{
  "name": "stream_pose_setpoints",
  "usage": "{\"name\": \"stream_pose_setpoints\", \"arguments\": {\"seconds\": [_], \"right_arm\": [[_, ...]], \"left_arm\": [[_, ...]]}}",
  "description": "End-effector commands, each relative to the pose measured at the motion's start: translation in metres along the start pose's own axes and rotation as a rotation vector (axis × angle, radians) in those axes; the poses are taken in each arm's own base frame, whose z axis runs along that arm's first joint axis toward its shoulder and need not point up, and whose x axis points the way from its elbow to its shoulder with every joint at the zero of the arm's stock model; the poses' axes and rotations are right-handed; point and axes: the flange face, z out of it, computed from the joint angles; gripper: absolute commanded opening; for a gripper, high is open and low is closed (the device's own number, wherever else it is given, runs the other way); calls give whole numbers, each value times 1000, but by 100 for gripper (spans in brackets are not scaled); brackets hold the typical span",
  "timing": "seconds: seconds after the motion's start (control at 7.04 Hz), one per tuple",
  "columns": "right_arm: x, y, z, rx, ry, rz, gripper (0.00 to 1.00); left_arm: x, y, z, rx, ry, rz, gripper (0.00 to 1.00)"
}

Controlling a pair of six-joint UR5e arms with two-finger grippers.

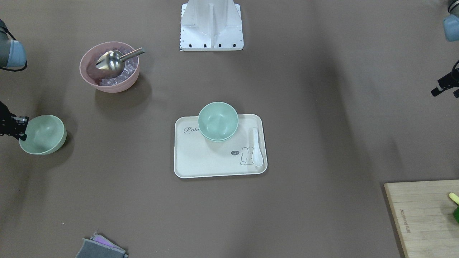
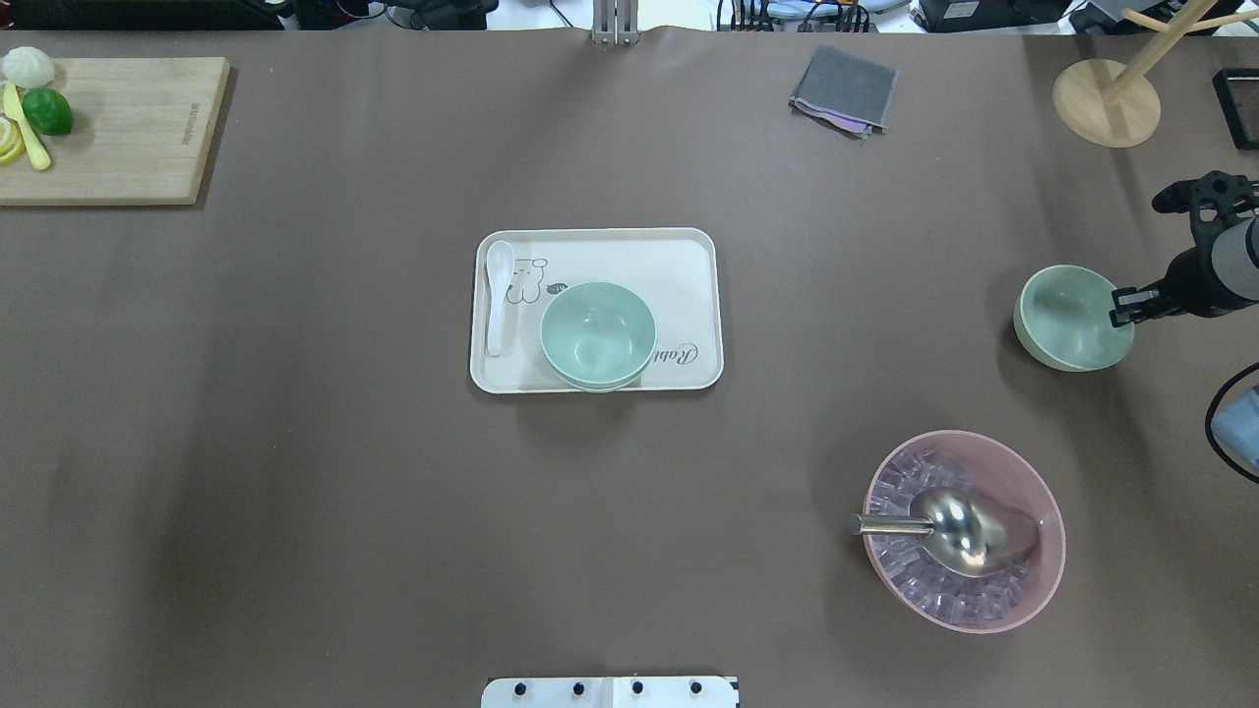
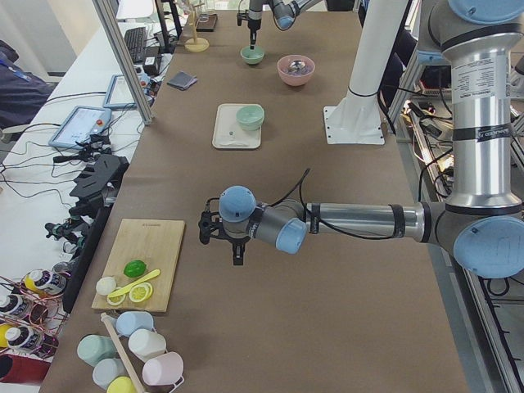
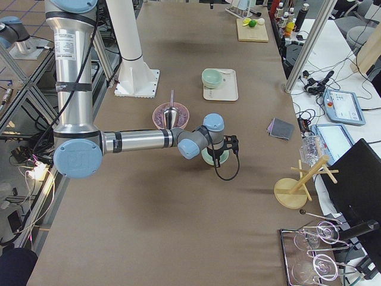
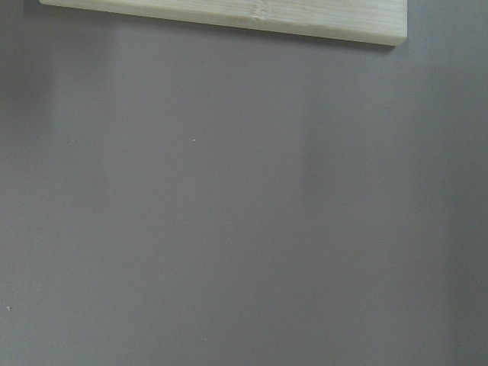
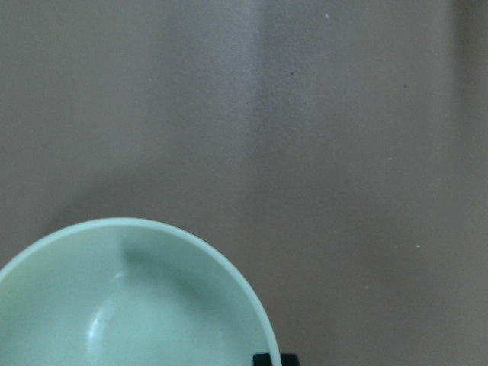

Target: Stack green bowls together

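Two green bowls sit nested on the cream tray in the middle of the table; they also show in the overhead view. A third green bowl is at the robot's right, tilted. My right gripper is shut on that bowl's outer rim; the front view shows the gripper and the tilted bowl. The right wrist view shows the bowl with a fingertip on each side of its rim. My left gripper points down over bare table near the cutting board; it is open.
A pink bowl of ice with a metal scoop stands near the held bowl. A white spoon lies on the tray. A cutting board with fruit, a grey cloth and a wooden stand lie along the far edge.
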Motion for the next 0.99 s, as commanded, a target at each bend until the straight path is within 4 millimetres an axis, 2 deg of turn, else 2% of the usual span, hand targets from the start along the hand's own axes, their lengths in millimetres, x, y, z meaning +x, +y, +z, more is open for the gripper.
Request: {"name": "stream_pose_setpoints", "arguments": {"seconds": [0.0, 0.14, 0.28, 0.43, 0.57, 0.71, 0.85], "right_arm": [[-36, -18, -27, 27, -59, -29, 0], [-71, -44, -48, 23, -109, 2, 0], [-124, -78, -78, 27, -130, 81, 0], [-193, -92, -95, 2, -150, 113, 0], [-265, -95, -99, -15, -182, 155, 0], [-325, -92, -107, -12, -220, 223, 0], [-370, -79, -99, 29, -207, 253, 0]], "left_arm": [[0, 1, 0, 1, -1, 0, 98], [0, 1, 1, -1, -1, 0, 98], [-1, 1, 1, -2, 0, -2, 98], [-1, 1, 1, -3, -2, -2, 98], [-1, 1, 1, -3, 0, -1, 98], [-1, 1, 2, -4, 1, -2, 98], [-2, 1, 3, -5, -4, -4, 98]]}}
